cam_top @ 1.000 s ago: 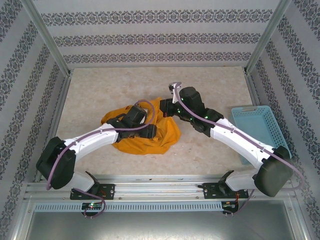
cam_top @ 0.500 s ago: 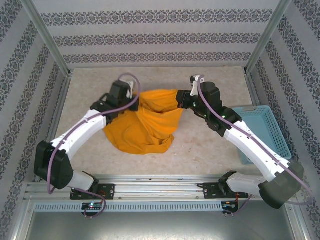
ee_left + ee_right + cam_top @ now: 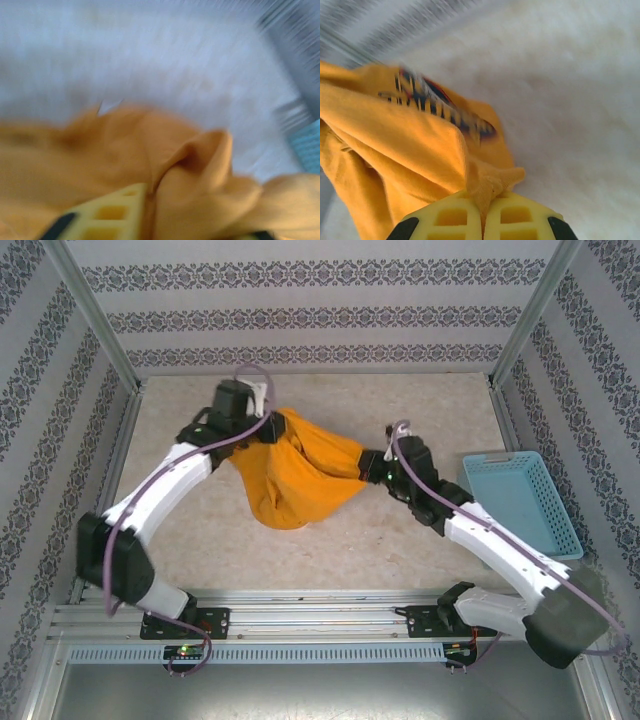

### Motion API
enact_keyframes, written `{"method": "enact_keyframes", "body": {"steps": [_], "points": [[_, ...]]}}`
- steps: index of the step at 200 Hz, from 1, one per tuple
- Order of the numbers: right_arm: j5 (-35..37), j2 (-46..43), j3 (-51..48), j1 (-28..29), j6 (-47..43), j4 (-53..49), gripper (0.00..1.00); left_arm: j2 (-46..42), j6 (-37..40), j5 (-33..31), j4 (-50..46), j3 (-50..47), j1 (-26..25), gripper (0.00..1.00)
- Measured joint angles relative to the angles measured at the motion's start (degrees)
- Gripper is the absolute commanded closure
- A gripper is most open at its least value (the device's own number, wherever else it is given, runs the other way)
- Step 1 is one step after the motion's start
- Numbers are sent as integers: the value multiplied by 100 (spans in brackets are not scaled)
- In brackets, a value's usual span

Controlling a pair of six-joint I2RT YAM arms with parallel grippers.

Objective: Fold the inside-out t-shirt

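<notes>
The mustard-orange inside-out t-shirt [image 3: 300, 475] hangs stretched between my two grippers over the middle of the table, its lower part sagging towards the near side. At the far left my left gripper [image 3: 268, 427] holds one end. The blurred left wrist view shows bunched cloth [image 3: 200, 165] packed against one yellow finger [image 3: 110, 215]. My right gripper [image 3: 370, 466] holds the other end. In the right wrist view its jaws [image 3: 482, 200] are pressed together on a pinched fold of shirt [image 3: 395, 145], beyond which a dark striped print [image 3: 445, 107] shows.
A light-blue plastic basket [image 3: 520, 500] stands at the right edge of the table, beside the right forearm. Patterned walls and metal frame posts enclose the table on three sides. Bare beige tabletop [image 3: 420, 410] lies around the shirt.
The shirt was a crumpled heap under both grippers. The left gripper closed on it and drew away to the far left, the right one moved right and nearer, and the cloth now stretches between them.
</notes>
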Motion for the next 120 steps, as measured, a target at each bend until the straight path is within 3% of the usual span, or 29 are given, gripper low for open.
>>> {"method": "enact_keyframes", "body": {"steps": [22, 39, 85, 120], "points": [[-81, 389, -385, -9, 201, -26, 100, 796, 33, -260, -634, -153, -164, 45], [-146, 518, -396, 9, 245, 72, 100, 717, 15, -501, -1034, -380, -426, 42], [-234, 474, -393, 319, 192, 636, 100, -422, -352, -859, -1123, -365, -1213, 48], [-229, 304, -374, 509, 72, 859, 100, -122, -778, -844, -868, -367, -1344, 56]]}}
